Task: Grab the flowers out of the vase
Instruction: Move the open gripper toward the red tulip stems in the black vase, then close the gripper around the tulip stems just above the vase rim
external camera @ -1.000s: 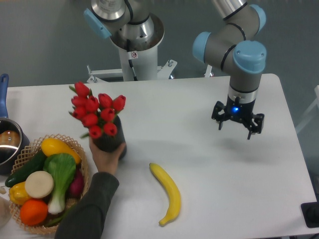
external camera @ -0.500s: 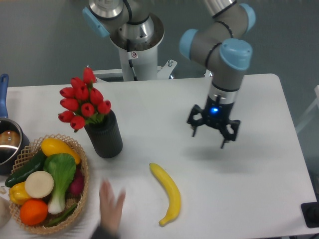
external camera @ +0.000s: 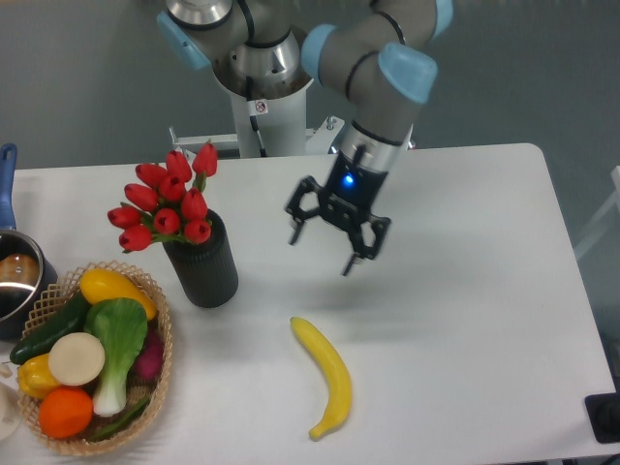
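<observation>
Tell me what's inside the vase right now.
The vase holds a bunch of red tulips, their buds fanning out above its mouth and leaning left. Their stems below the rim are hidden by the dark wall, so whether anything else is inside cannot be seen.

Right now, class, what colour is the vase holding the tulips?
Dark grey-black, ribbed: the vase, clearest in the fixed camera view.

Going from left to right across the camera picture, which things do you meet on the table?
Pot → wicker basket → black vase → banana → claw, open above the table.
</observation>
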`<action>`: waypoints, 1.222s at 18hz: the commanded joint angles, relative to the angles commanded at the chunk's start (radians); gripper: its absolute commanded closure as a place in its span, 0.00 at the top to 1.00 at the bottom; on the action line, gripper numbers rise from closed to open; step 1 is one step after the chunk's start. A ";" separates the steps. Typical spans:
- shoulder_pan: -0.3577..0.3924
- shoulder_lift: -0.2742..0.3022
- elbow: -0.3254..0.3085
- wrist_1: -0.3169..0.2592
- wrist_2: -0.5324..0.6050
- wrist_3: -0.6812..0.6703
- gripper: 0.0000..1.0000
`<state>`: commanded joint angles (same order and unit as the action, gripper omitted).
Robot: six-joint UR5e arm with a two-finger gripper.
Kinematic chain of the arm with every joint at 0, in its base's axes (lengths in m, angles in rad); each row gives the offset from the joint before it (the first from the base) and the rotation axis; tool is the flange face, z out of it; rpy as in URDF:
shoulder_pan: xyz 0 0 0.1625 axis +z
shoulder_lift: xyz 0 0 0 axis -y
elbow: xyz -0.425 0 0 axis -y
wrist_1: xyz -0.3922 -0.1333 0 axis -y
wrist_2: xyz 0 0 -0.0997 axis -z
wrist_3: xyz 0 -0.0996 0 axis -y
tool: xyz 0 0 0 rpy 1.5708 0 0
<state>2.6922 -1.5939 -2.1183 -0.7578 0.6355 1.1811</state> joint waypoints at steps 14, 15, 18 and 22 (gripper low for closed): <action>-0.054 0.080 -0.163 -0.005 -0.207 0.176 1.00; -0.064 0.078 -0.163 -0.005 -0.215 0.173 1.00; -0.084 0.061 -0.158 -0.003 -0.215 0.175 1.00; -0.092 0.031 -0.158 -0.002 -0.215 0.181 1.00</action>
<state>2.6001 -1.5630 -2.2764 -0.7593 0.4203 1.3622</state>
